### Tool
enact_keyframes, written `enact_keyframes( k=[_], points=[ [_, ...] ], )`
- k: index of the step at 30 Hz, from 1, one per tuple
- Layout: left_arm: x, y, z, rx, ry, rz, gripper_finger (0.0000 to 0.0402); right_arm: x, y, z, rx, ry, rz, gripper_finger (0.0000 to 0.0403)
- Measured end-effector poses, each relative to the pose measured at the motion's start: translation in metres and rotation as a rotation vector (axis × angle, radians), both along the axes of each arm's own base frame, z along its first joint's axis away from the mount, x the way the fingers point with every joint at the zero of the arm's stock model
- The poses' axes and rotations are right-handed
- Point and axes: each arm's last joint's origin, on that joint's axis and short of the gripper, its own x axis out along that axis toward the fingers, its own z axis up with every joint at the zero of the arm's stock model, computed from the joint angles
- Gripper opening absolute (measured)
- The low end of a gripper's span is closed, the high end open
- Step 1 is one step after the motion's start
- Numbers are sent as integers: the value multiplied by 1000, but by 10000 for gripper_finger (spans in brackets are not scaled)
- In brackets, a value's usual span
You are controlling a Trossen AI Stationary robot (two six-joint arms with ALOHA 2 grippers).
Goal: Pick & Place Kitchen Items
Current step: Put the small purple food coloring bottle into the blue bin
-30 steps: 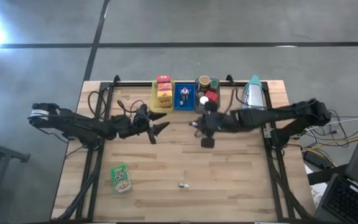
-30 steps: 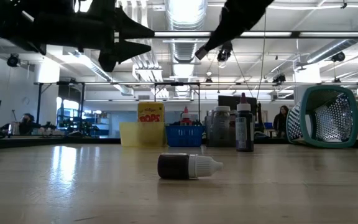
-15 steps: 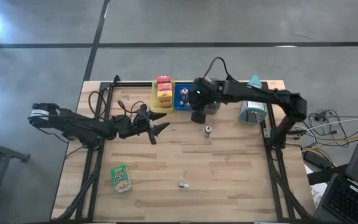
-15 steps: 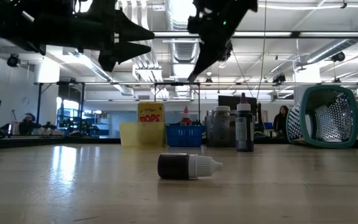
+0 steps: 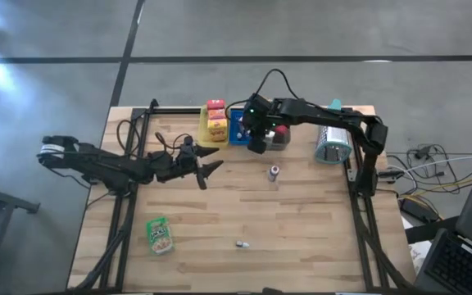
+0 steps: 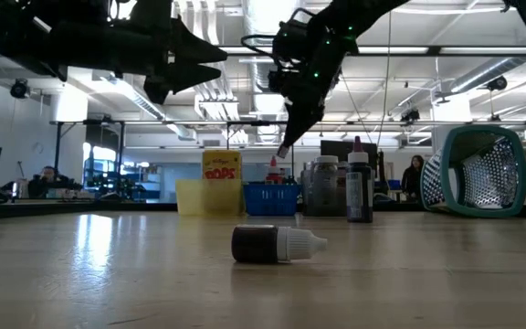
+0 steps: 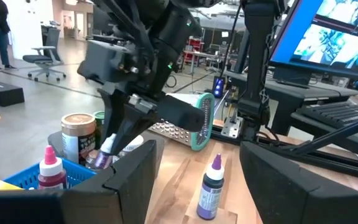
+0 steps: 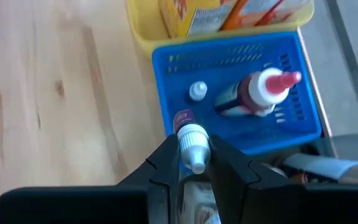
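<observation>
My right gripper hangs over the near edge of the blue tray at the table's far side, shut on a small white-capped vial. In the tray lie a red-tipped bottle and another tiny vial. My left gripper waits open and level left of centre, with nothing between its fingers. A slim dark bottle stands on its base mid-table. A further vial lies on its side near the front, and a green pouch lies flat at the near left. My right gripper pinches the vial between its two fingers, by the white cap. The fingers slant down from above, toward the far side. The vial is lifted clear above the blue tray's near rim, its purple-banded end pointing away from the wrist.
A yellow tray with snack boxes sits left of the blue tray. A grey tray with jars sits to its right. A teal-trimmed metal grater lies on its side at the far right. Bare wood spans the near half.
My right arm has swung from the middle of the table toward the far edge and leftward, tipping its gripper downward, and now hangs over the blue tray with the vial. The slim dark bottle, earlier under the arm, now stands uncovered.
</observation>
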Motion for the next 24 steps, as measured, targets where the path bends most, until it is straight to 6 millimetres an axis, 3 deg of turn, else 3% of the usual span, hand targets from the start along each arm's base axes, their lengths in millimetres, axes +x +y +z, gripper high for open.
enact_keyframes(
  k=[8, 15, 24],
  points=[
    [0, 1, 0, 0, 1, 2, 237, 7, -9, -15, 8, -1, -24, 63],
    [0, 1, 0, -1, 3, 2, 237, 19, -16, -44, 40, 54, -25, 64],
    [0, 1, -1, -2, 8, 2, 237, 23, -33, -40, 36, 38, -60, 62]
  ],
)
